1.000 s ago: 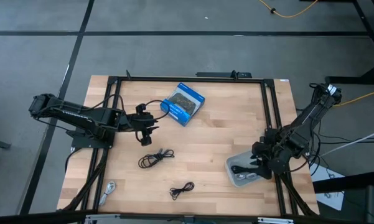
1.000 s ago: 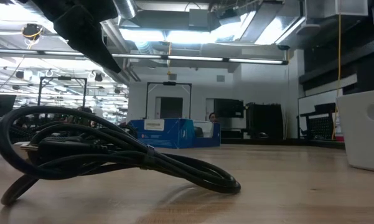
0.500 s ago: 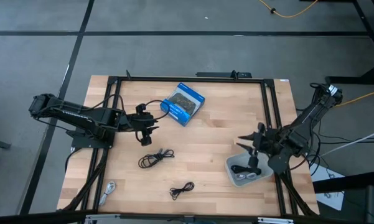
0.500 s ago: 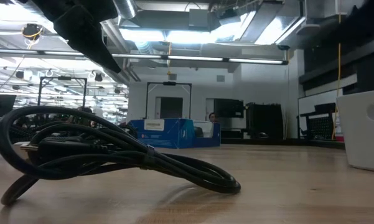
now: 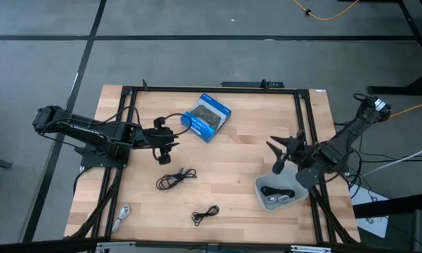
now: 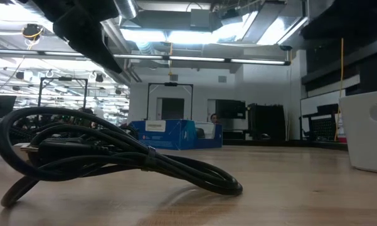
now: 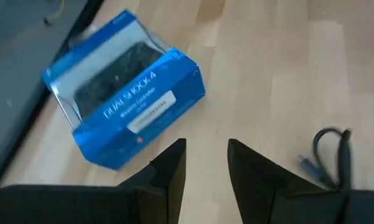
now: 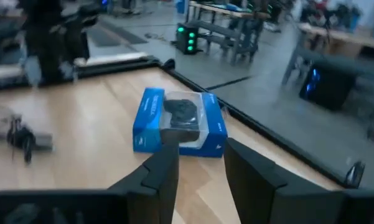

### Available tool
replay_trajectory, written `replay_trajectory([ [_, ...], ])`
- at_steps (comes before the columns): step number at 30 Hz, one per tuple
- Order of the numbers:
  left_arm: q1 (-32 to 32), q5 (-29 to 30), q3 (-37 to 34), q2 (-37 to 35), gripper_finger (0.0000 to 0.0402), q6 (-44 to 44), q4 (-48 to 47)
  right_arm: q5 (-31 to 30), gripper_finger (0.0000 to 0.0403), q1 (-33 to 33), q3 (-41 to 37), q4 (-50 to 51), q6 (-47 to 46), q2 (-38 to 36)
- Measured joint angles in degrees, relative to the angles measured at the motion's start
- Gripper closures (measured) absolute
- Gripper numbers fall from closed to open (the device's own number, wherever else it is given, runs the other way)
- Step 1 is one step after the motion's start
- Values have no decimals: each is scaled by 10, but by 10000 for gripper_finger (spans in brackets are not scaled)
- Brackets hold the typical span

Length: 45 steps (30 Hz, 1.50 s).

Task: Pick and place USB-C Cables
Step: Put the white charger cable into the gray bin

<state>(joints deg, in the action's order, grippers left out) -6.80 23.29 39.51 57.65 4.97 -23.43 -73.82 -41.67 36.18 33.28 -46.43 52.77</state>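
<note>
Two black USB-C cables lie in loose coils on the table, one [image 5: 175, 179] mid-table and one [image 5: 205, 214] near the near edge; the latter fills the low view's foreground [image 6: 100, 157]. A pale cable [image 5: 121, 213] lies at the near left corner. Another black cable [image 5: 270, 191] and a pale one [image 5: 281, 202] lie in the white bin [image 5: 261, 184]. My right gripper [image 5: 279, 153] hovers open above the bin's far side, holding nothing. My left gripper [image 5: 164, 150] waits open between the blue box and the mid-table coil [image 7: 330, 155].
The blue-and-black box [image 5: 206, 117] lies flat near the far edge, also in the right wrist view [image 8: 180, 124]. Black frame rails [image 5: 305, 126] run along the table's sides. Bare wood lies between the coils and the bin. The bin's wall [image 6: 367, 129] stands at the low view's right.
My right gripper has risen out of the white bin and moved toward the table's far edge, tipping from pointing down toward level. It carries nothing, and the cables stay in the bin. The left arm has kept still.
</note>
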Motion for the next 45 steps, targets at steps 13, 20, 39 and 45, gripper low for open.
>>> replay_trajectory([
  [13,0,-10,0,5,290,-44,56,49,273,45,0,0,-73,3],
  [20,0,-23,0,5,290,34,143,54,273,45,0,8,-68,16],
  [39,-179,-243,1,23,294,95,144,79,273,45,0,15,-58,24],
  [45,-261,-244,1,50,294,184,59,106,273,45,0,14,-58,23],
])
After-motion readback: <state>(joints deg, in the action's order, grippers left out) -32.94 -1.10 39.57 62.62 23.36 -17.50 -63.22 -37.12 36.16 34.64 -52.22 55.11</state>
